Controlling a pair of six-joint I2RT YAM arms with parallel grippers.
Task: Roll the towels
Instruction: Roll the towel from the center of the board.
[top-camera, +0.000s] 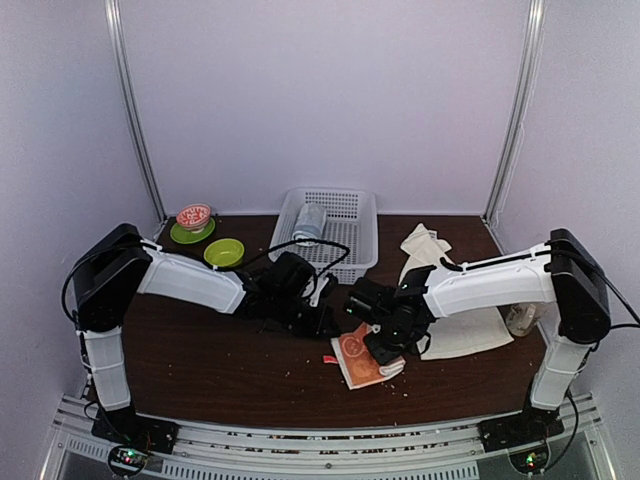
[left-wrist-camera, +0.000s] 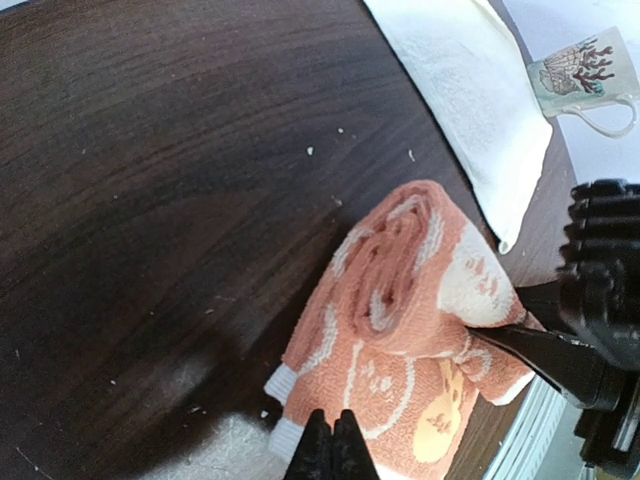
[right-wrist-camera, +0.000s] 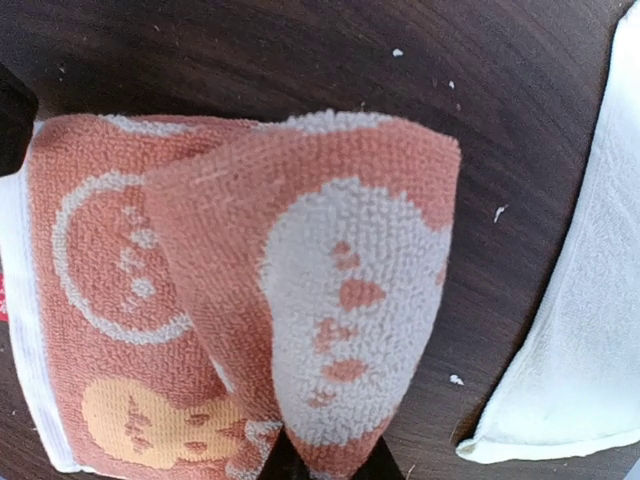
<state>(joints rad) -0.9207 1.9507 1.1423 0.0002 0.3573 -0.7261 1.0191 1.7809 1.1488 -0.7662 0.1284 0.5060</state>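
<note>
The salmon-orange towel (top-camera: 360, 360) lies front and middle on the surface (top-camera: 220, 350), partly rolled, with a flat tail left to wind. The right claw (right-wrist-camera: 330, 462) pinches the roll. The left claw (left-wrist-camera: 335, 450) hovers closed and empty over the hem. The cream-white towel (top-camera: 470, 332), just beside, looks untouched.

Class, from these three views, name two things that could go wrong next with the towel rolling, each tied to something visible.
The orange towel roll looks loose, and the right gripper pinches just one end, so it may unroll on release. The right arm reaches over the cream towel, beside a mug; swinging could drag or knock them.
</note>
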